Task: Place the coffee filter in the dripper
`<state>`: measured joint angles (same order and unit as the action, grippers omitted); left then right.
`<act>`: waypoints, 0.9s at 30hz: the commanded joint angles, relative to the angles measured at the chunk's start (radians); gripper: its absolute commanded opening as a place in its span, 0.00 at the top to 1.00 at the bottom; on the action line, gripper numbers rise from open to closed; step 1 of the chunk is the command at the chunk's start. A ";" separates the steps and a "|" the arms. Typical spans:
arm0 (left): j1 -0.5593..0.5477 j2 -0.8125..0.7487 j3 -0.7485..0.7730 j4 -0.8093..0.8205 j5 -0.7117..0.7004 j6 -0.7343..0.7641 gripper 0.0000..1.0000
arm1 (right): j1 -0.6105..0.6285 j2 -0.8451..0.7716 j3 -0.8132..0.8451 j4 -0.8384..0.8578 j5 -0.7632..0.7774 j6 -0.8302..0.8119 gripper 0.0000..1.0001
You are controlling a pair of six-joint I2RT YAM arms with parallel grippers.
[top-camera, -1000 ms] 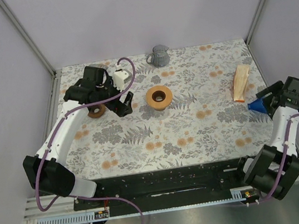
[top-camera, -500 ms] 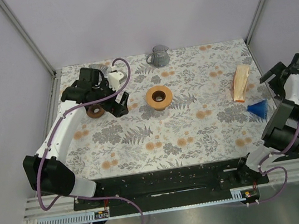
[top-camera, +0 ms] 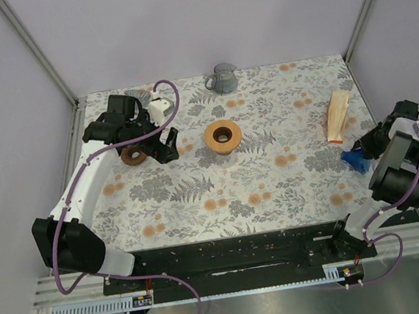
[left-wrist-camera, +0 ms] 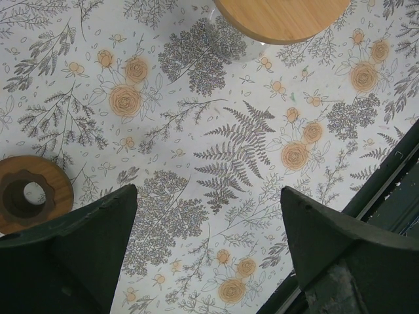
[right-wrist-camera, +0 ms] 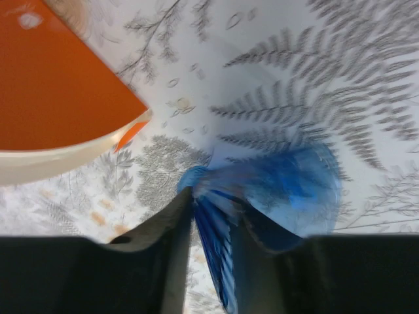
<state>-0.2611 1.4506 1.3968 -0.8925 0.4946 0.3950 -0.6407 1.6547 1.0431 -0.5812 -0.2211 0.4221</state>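
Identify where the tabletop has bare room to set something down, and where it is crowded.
Bare: the near strip between the wooden ring and the black base rail; between ring and tan wedge. Crowded: the right edge, right tool on the blue cone; left rear, by the left tool.

The top camera looks steeply down from high behind the near edge of the table (top-camera: 277, 186) and takes in all of it. The left wrist camera faces down from some height, between its own fingers (left-wrist-camera: 65, 255). It shares the wooden ring (left-wrist-camera: 29, 193) and the dripper (left-wrist-camera: 281, 16) with the top view. The right wrist camera sits very close to the tabletop and is blurred. It shares the blue filter (right-wrist-camera: 288, 190) and the tan wedge.
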 commanded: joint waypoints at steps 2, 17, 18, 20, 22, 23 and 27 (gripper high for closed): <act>0.011 -0.002 0.019 0.004 0.048 0.010 0.06 | 0.006 -0.021 -0.022 0.069 -0.069 0.050 0.97; 0.033 -0.004 0.079 -0.049 0.068 0.038 0.06 | 0.623 -0.382 0.392 -0.104 0.257 -0.109 1.00; 0.037 -0.010 0.083 -0.052 0.074 0.041 0.06 | 0.730 -0.366 0.443 -0.105 0.293 -0.164 1.00; 0.048 -0.018 0.099 -0.068 0.082 0.038 0.06 | 0.922 -0.331 0.521 -0.100 0.354 -0.332 1.00; 0.062 -0.019 0.134 -0.089 0.091 0.024 0.06 | 1.141 -0.287 0.558 -0.095 0.419 -0.542 1.00; 0.074 -0.022 0.157 -0.104 0.101 0.009 0.06 | 1.233 -0.265 0.563 -0.089 0.454 -0.644 1.00; 0.086 -0.039 0.250 -0.118 0.085 -0.036 0.06 | 1.452 -0.204 0.551 -0.071 0.479 -1.030 0.98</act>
<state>-0.1883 1.4574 1.5333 -1.0069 0.5476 0.3981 0.6460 1.3884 1.6024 -0.6186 0.1562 -0.1551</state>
